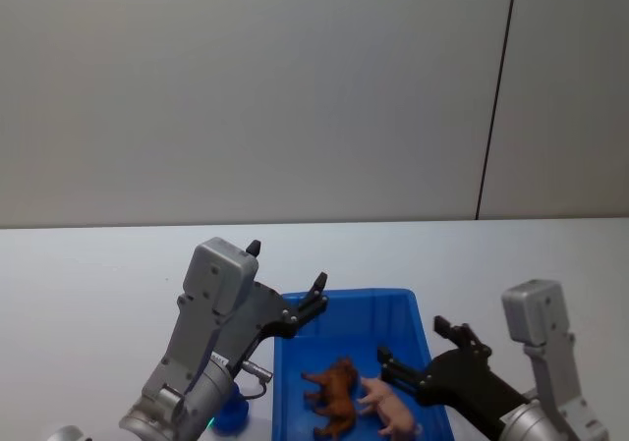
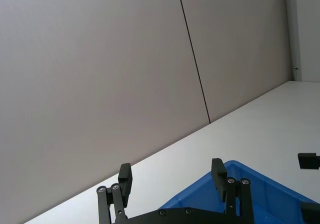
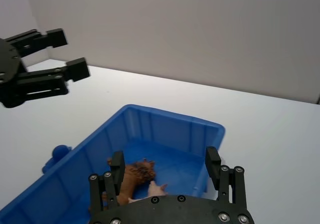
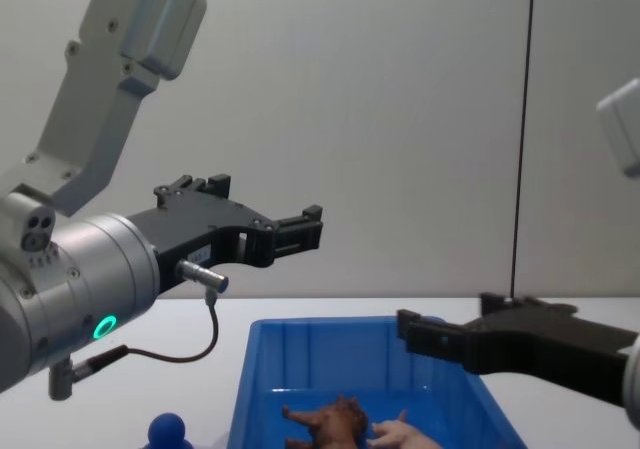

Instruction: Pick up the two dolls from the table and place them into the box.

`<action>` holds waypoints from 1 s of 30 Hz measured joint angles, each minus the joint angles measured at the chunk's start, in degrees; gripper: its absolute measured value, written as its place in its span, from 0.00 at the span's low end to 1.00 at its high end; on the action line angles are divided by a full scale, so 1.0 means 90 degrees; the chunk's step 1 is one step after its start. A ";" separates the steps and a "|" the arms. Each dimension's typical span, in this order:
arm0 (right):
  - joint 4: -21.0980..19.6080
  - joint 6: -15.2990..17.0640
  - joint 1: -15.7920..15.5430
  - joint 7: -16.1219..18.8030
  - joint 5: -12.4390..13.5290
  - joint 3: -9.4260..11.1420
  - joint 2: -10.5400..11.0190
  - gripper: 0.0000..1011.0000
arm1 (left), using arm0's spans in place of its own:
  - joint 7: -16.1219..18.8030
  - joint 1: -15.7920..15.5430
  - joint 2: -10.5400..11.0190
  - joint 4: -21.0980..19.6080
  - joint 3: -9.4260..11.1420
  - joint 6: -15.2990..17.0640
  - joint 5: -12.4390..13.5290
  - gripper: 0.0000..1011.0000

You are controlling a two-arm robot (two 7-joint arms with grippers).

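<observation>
A big bright blue plastic box (image 1: 346,296) with ribbed walls sits on the white table (image 1: 88,274). Both dolls lie inside the box, down on its floor. The shaggy dark brown doll (image 1: 332,398) lies on its side, and the pale pink pig doll (image 1: 391,410) lies just beside it. The left gripper (image 2: 171,168) hangs in the air above the box's far left corner. Its two black fingers (image 2: 125,174) are spread wide apart and hold nothing. The right gripper (image 3: 165,155) hangs over the box's right side. It is wide open too, with nothing in it. A small round blue knob (image 4: 167,431) sits just outside the box's left wall.
</observation>
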 joint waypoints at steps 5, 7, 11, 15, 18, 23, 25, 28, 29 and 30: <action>-0.0066 -0.0030 -0.0068 -0.0275 0.0020 0.0059 0.0057 0.99 | 0.0000 0.0000 0.0000 0.0000 0.0000 0.0000 0.0000 0.99; -0.0107 -0.0045 -0.0113 -0.0414 0.0034 0.0094 0.0089 0.99 | 0.0000 0.0000 0.0000 0.0000 0.0000 0.0000 0.0000 0.99; -0.0187 -0.0076 -0.0214 -0.0683 0.0077 0.0164 0.0161 0.99 | 0.0000 0.0000 0.0000 0.0000 0.0000 0.0000 0.0000 0.99; -0.0265 -0.0102 -0.0327 -0.0916 0.0130 0.0235 0.0241 0.99 | 0.0000 0.0000 0.0000 0.0000 0.0000 0.0000 0.0000 0.99; -0.0321 -0.0121 -0.0408 -0.1063 0.0166 0.0281 0.0297 0.99 | 0.0000 0.0000 0.0000 0.0000 0.0000 0.0000 0.0000 0.99; -0.0388 -0.0144 -0.0510 -0.1244 0.0209 0.0341 0.0365 0.99 | 0.0000 0.0002 -0.0001 0.0000 0.0000 0.0000 0.0000 0.99; -0.0407 -0.0150 -0.0538 -0.1297 0.0222 0.0357 0.0385 0.99 | 0.0000 0.0012 0.0003 -0.0003 -0.0005 0.0002 -0.0003 0.99; -0.0428 -0.0157 -0.0572 -0.1358 0.0236 0.0377 0.0410 0.99 | 0.0011 0.0035 0.0019 -0.0021 -0.0015 0.0034 -0.0025 0.99; -0.0433 -0.0159 -0.0580 -0.1371 0.0239 0.0381 0.0415 0.99 | 0.0017 0.0040 0.0024 -0.0028 -0.0018 0.0050 -0.0033 0.99; -0.0437 -0.0161 -0.0587 -0.1383 0.0242 0.0386 0.0419 0.99 | 0.0034 0.0055 0.0037 -0.0043 -0.0027 0.0083 -0.0053 0.99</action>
